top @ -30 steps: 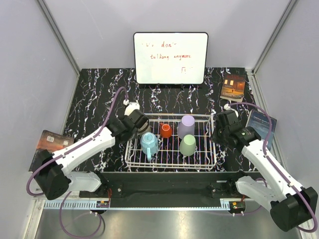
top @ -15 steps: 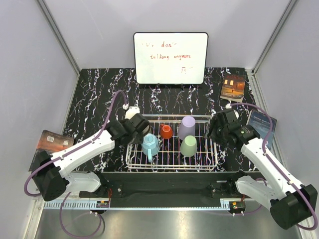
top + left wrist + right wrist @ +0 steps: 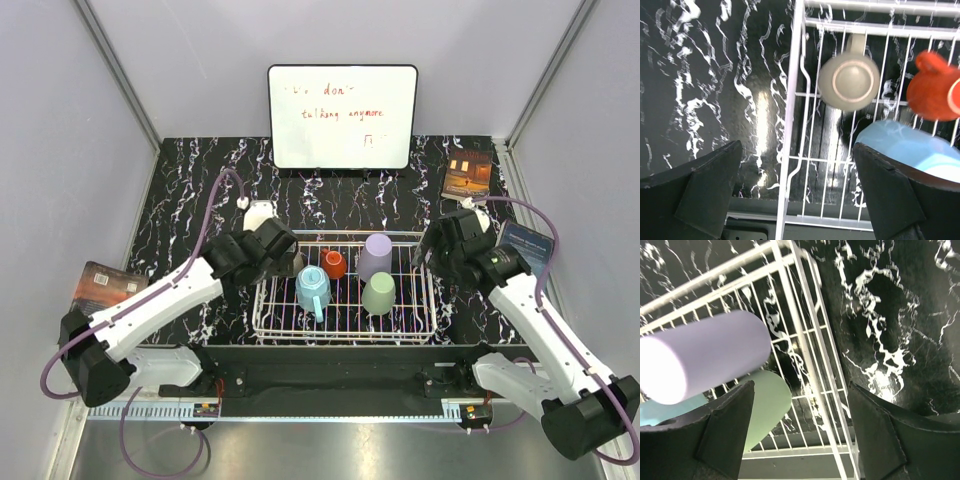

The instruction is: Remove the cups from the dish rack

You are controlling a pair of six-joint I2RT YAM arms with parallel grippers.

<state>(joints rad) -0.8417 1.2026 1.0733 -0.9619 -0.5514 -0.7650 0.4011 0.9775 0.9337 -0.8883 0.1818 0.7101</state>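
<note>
From above, my left pincer covers the 10 o'clock corner of the dish rack; the whiteboard stands at 12 o'clock.

Left wrist: my jaws are apart and empty. The grey-brown cup sits in the rack, and the light blue mug is cut off at 4 o'clock.

Right wrist: my right pincer gapes empty over the rack's rim. The lavender tumbler partly hides the sage-green tumbler.

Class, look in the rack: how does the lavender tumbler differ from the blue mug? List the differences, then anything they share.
Colour: the tumbler is lavender, the mug light blue.
Handle: the mug has one; the tumbler has none.
Place: the tumbler stands right of centre, the mug left of centre.
Shared: both sit inside the rack.
</note>
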